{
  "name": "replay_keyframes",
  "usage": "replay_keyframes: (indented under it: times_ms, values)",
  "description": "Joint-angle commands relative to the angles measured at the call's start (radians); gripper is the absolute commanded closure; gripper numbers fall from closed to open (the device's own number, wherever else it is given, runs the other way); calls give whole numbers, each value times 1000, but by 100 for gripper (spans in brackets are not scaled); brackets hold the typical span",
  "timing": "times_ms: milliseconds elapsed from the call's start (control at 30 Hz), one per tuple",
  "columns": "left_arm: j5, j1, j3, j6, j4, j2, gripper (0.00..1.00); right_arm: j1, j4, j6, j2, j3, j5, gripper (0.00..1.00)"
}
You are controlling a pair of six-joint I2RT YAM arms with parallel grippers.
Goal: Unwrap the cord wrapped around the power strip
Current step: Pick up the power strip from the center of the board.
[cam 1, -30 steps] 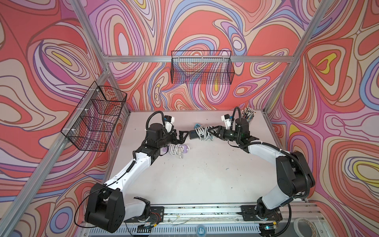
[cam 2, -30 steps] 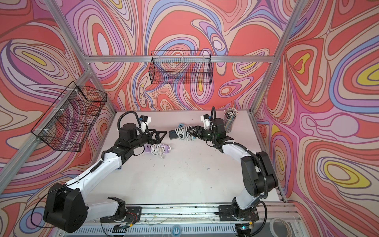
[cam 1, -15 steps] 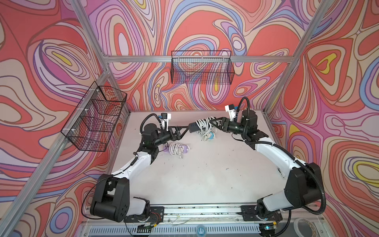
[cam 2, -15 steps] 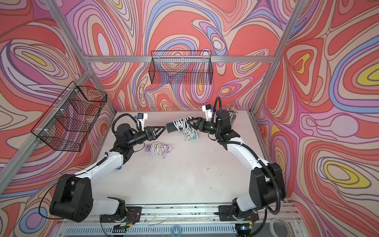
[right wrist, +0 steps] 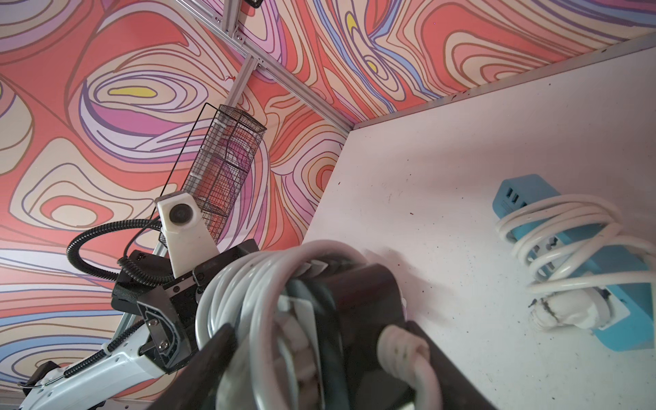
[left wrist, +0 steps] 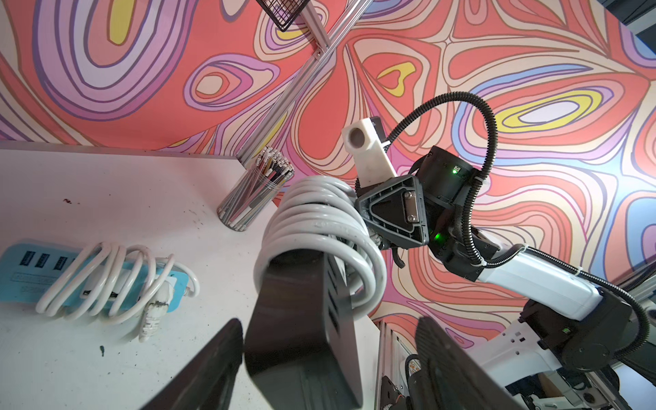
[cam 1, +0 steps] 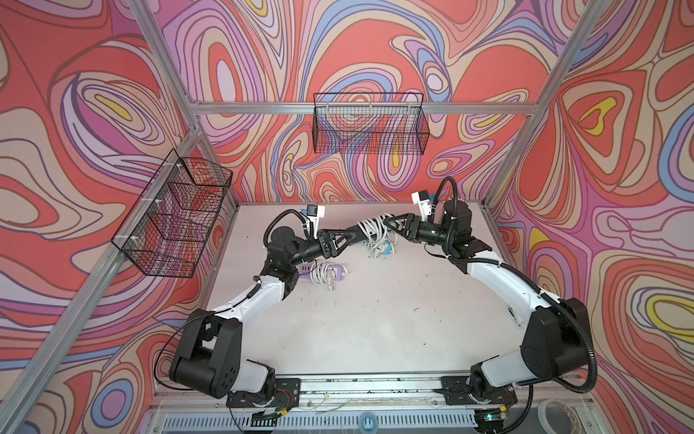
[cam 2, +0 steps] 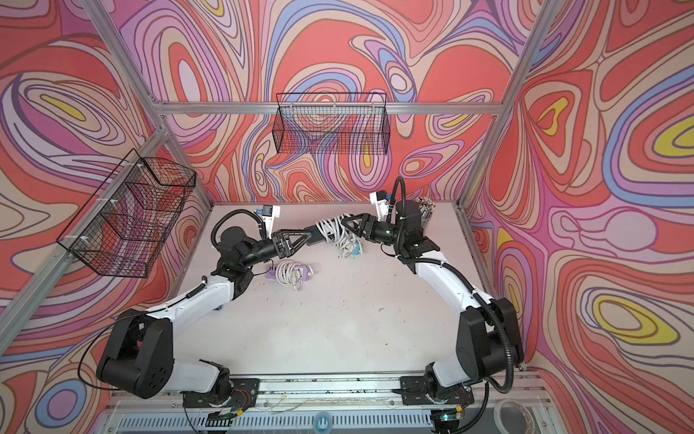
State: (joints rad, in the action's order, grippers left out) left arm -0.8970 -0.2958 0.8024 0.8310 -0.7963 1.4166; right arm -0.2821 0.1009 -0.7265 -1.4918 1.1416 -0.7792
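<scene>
Strip (left wrist: 301,319), black and wound in white cord (left wrist: 319,213), hangs in the air over the table's (cam 1: 375,319) 12 o'clock part. Right gripper (cam 1: 388,223) is clamped on its 3 o'clock end. Left gripper (cam 1: 349,233) straddles the 9 o'clock end, fingers (left wrist: 443,355) apart, one clear of it. A blue strip (cam 1: 383,250) lies on the table at its 5 o'clock.

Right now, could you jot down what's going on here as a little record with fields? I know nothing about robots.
Held item: black power strip, lifted off the table, white cord coiled around it
Right jaws: clamped on one end, over strip and cord
Left jaws: open, either side of the other end
On the table: blue power strip, purple power strip, both cord-wrapped
Far corner: cup of pencils
Walls: two wire baskets
</scene>
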Motion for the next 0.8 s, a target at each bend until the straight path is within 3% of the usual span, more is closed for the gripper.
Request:
replay_keyframes:
  times_ms: [0,133,433,767]
  values:
    - [-6,-2,18,-10,-9,9,23,-4,59,-7,34,58,-11,64]
    - [-1,-5,25,-9,-3,16,32,-5,54,-1,41,63,-8,64]
    - [18,-20,54,24,-33,42,38,-17,34,24,49,66,6,64]
    - [-2,-52,77,49,-49,82,59,-34,5,73,72,76,51,64]
